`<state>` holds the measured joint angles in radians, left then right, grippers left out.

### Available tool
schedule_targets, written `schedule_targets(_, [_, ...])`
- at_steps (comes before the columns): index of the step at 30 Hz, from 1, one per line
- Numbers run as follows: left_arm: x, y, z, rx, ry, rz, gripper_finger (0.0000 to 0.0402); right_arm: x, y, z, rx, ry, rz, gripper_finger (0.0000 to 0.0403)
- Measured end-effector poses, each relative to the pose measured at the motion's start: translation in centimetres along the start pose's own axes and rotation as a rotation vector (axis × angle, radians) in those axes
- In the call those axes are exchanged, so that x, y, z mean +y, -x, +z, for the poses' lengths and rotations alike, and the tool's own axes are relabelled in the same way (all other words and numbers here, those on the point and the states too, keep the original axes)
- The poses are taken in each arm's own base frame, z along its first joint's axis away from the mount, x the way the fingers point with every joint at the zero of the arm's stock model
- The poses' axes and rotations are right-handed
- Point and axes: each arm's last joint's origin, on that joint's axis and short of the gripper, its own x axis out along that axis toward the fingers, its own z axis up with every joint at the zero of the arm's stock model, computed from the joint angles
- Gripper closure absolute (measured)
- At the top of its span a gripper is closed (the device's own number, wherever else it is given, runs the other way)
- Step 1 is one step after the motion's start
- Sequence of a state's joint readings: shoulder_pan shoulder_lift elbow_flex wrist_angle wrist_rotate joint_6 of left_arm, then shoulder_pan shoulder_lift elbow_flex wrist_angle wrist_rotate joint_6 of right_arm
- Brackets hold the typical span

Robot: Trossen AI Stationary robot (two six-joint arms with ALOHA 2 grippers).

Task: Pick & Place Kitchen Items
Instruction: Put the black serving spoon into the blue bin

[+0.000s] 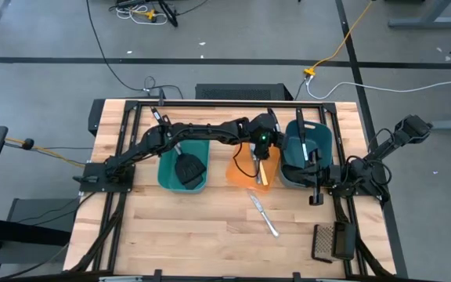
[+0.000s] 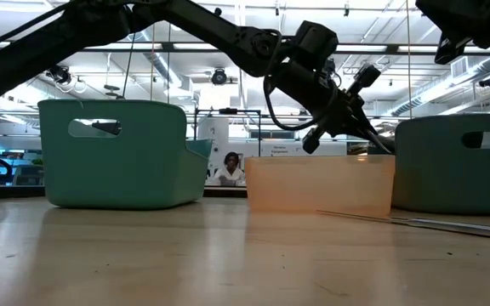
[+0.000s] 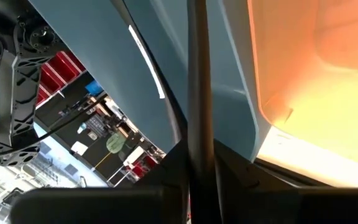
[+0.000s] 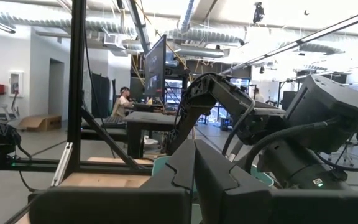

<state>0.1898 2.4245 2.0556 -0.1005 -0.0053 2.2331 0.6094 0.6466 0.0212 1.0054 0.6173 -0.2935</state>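
Observation:
My left gripper (image 1: 261, 154) reaches over the orange bin (image 1: 239, 175) and is shut on a long thin dark utensil (image 3: 197, 93). In the low view the gripper (image 2: 340, 119) hangs above the bin (image 2: 313, 183). A yellow-handled knife (image 1: 262, 175) lies in the orange bin. A black slotted spatula (image 1: 188, 168) lies in the left teal bin (image 1: 165, 174). Utensils (image 1: 304, 146) lie in the right teal bin (image 1: 325, 141). A small silver knife (image 1: 263, 213) lies flat on the table. My right gripper (image 1: 315, 197) rests shut and empty by the right teal bin's near corner. My left gripper pinches the utensil's thin shaft (image 3: 199, 163) between its two fingers, which lie along it. The fingers slant down from the table's left. The utensil is lifted clear of the table and slants down toward the right teal bin; its lower end is hidden.
A dark rectangular mesh object (image 1: 331, 241) lies at the table's near right corner. The three bins stand in a row across the table's middle. Bare wood (image 1: 186, 227) lies near the front edge. A person (image 2: 229, 168) sits in the room beyond.

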Motion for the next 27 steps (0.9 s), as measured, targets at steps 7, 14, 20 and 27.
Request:
schedule_targets(7, [0.52,0.02,-0.30,0.013,0.020,0.065,0.0330,0.01,0.00,-0.05,0.004,0.003,0.001,0.0389])
schedule_targets(14, [0.13,0.01,0.04,-0.026,0.057,0.028,0.0300,0.02,0.00,-0.07,0.006,0.004,0.002,0.0389])
schedule_targets(20, [0.07,0.01,0.23,-0.069,0.097,0.037,0.0297,0.06,0.00,-0.21,0.019,0.013,0.004,0.0389])
schedule_targets(27, [0.37,0.02,0.56,-0.097,0.149,0.057,0.0310,0.07,0.00,-0.25,0.022,0.016,0.004,0.0389])
